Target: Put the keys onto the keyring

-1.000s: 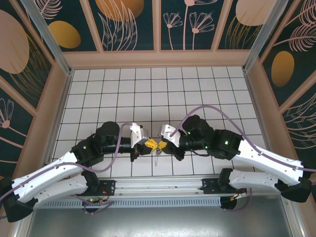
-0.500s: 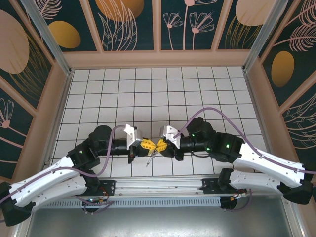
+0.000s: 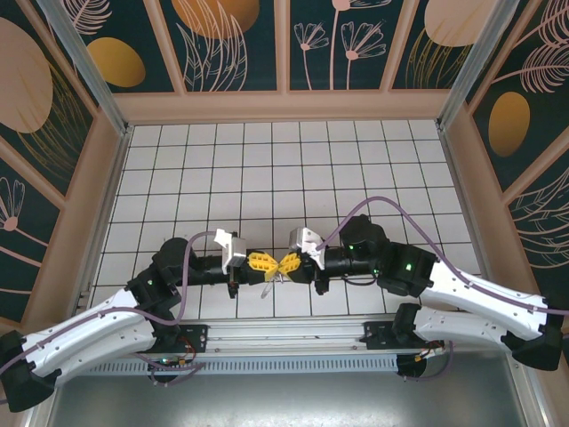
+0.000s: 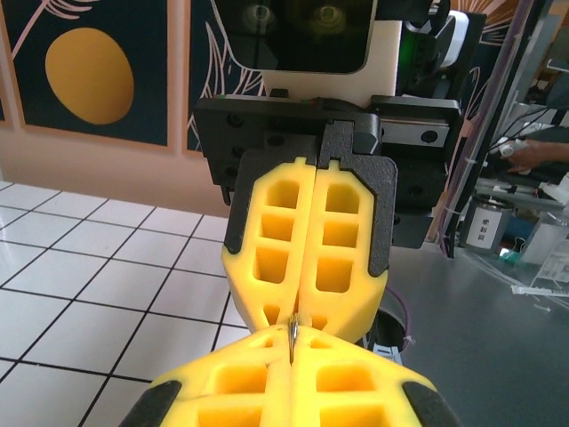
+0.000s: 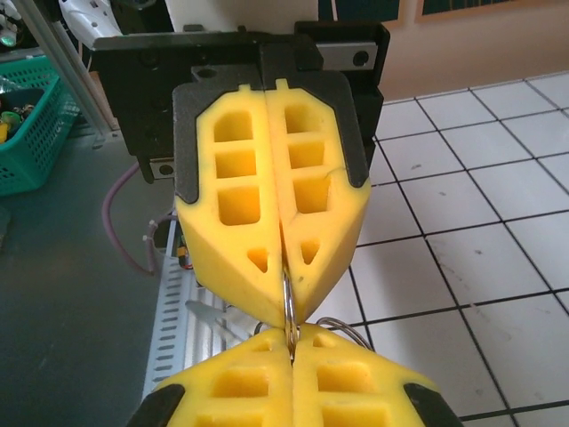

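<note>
My two yellow-fingered grippers meet tip to tip well above the tiles near the front edge. The left gripper [image 3: 271, 263] and the right gripper [image 3: 284, 263] are both shut. A thin metal ring of the keyring [image 5: 288, 313] stands edge-on, pinched between both pairs of fingertips. The same metal edge [image 4: 291, 336] shows in the left wrist view. A wire loop [image 5: 345, 327] curves out beside my right fingers. A pale thin key [image 5: 206, 315] hangs off toward the front rail; from above it is a thin sliver [image 3: 269, 285]. I cannot tell how the key is attached.
The white tiled floor [image 3: 284, 169] stretches behind the grippers. The metal rail [image 3: 284, 334] with the arm bases runs close in front. Purple cables [image 3: 382, 203] arch over both arms. A teal basket [image 5: 27, 116] sits beyond the table.
The left arm has drawn back and risen a little, and both grippers have shifted slightly left. They stay shut tip to tip. The hanging key has swung a little left.
</note>
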